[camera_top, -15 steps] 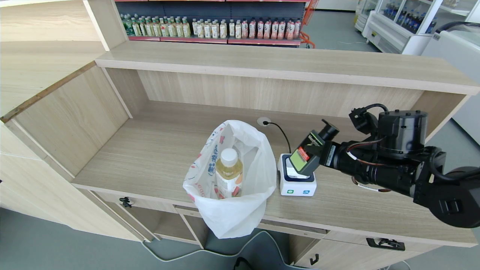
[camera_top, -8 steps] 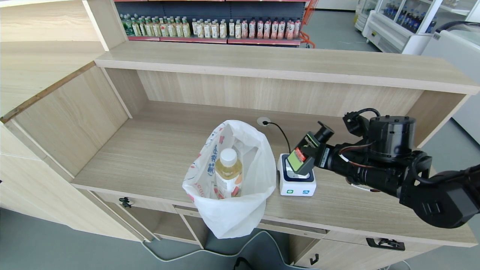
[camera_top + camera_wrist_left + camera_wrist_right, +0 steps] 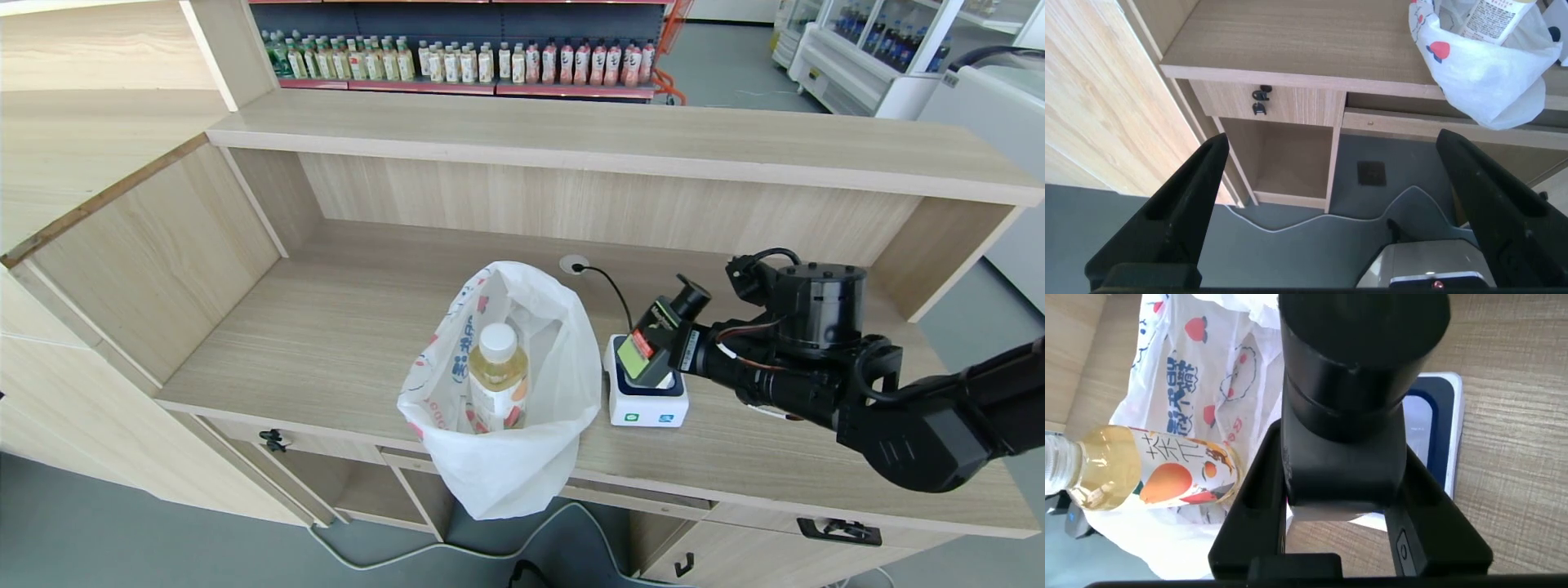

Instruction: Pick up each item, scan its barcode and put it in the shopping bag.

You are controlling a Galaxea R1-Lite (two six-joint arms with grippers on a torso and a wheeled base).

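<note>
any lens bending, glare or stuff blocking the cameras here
Head view: wide-angle stretch, the side walls of the counter splay outward; light is even, no glare on the wood. Right wrist view: the black bottle in the right gripper blocks much of the scanner. Left wrist view: the open left gripper frames the floor and the cabinet's open compartment.

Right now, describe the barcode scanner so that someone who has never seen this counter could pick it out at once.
On the light wooden counter, look just right of the white shopping bag. There sits the scanner, a small white box under the dark container held in the right gripper. Its dark blue top, two small front icons and black cable set it apart.
</note>
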